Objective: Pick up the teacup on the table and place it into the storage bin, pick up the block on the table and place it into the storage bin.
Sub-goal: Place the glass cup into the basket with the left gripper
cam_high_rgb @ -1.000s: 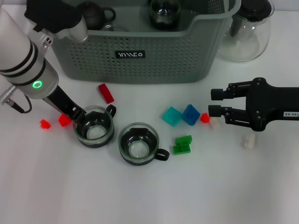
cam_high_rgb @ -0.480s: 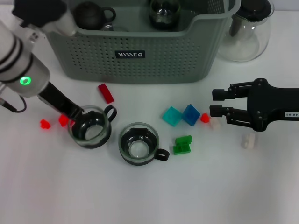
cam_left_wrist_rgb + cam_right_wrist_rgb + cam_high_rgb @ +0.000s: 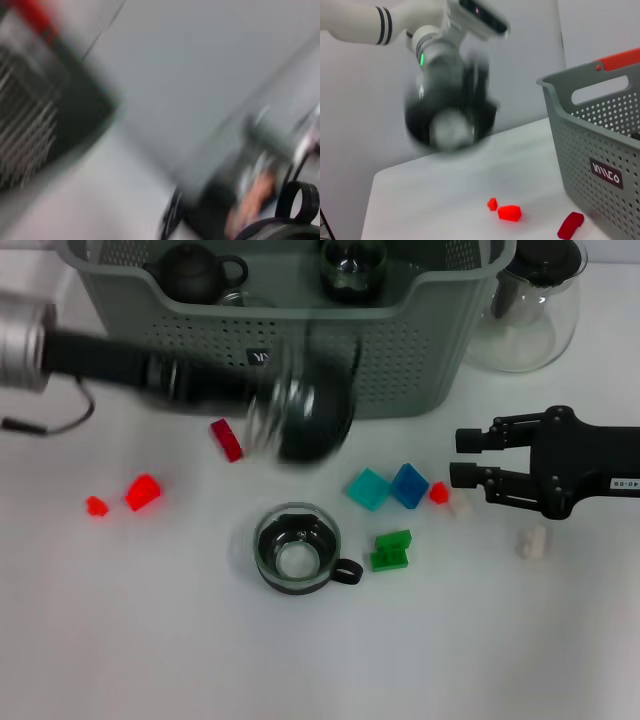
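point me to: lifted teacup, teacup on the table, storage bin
lifted teacup [image 3: 300,420], head view, blurred body.
teacup on the table [image 3: 296,549], head view, rim.
storage bin [image 3: 400,350], head view, front wall.

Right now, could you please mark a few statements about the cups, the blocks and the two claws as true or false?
1. The left claw holds a teacup in the air in front of the storage bin. True.
2. Two teacups stand on the table. False: only one teacup stands there.
3. The right claw grips a blue block. False: it is open, and the blue block lies on the table beside it.
4. A dark teapot sits inside the storage bin. True.
5. The green block lies inside the bin. False: it lies on the table beside the standing teacup.
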You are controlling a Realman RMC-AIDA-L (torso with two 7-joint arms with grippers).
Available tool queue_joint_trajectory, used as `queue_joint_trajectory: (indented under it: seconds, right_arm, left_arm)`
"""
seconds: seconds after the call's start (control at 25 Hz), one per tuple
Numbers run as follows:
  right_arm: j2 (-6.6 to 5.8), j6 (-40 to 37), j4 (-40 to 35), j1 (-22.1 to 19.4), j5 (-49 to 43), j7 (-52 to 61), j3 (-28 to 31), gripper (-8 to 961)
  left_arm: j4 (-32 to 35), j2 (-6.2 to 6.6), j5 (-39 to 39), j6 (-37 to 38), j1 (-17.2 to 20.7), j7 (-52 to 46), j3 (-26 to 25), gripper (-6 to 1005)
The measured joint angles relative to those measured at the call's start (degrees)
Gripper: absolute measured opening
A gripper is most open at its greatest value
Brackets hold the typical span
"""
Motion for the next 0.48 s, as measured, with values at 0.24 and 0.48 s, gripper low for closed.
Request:
queue_joint_trajectory:
  seconds: [0.24, 0.48]
  right_arm:
    - [0.08, -0.1, 0.0, 0.2, 0.0, -0.1, 0.1, 424]
    - [0.09, -0.2, 0.0, 0.5, 0.0, 0.0, 0.1, 425]
  left_arm:
    - [5.8, -2.46, -18.8, -8.6, -2.5, -3.9, -7.6, 63]
    - [18.1, -0.21, -7.6, -34.8, -8.4, -20.6, 16.8, 73]
